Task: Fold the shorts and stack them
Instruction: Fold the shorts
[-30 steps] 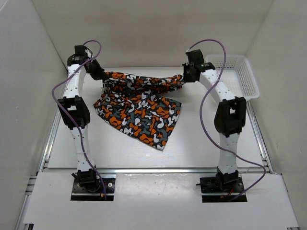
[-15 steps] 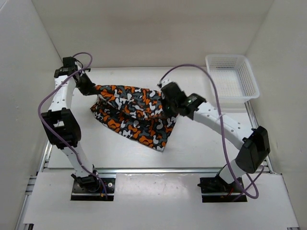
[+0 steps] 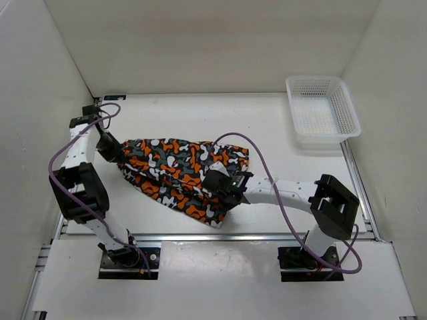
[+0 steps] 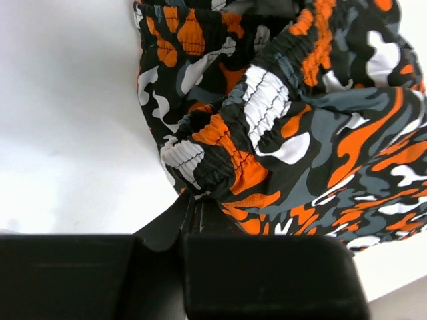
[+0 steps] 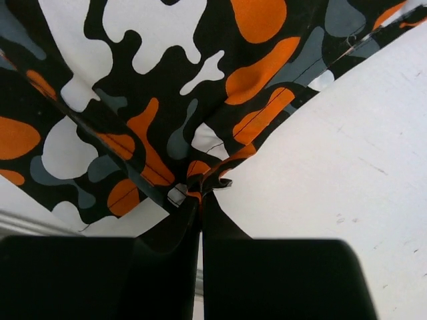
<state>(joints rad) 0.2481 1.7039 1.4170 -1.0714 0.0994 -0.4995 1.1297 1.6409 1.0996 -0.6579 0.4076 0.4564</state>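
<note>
The camouflage shorts (image 3: 177,167) lie folded over themselves on the white table, left of centre. My left gripper (image 3: 115,155) is shut on the elastic waistband at their left end; the left wrist view shows the bunched waistband (image 4: 220,150) pinched at my closed fingertips (image 4: 193,200). My right gripper (image 3: 215,189) is shut on a hem corner at the shorts' near right edge. In the right wrist view that corner (image 5: 213,177) is nipped between my closed fingers (image 5: 201,200), with the fabric spreading away above them.
A white mesh basket (image 3: 323,110) stands at the back right corner of the table. White walls enclose the table on three sides. A metal rail (image 3: 220,236) runs along the near edge.
Both grippers have carried the shorts toward the near side and down. The right gripper swung from the back right to the near centre, folding the fabric over itself.
</note>
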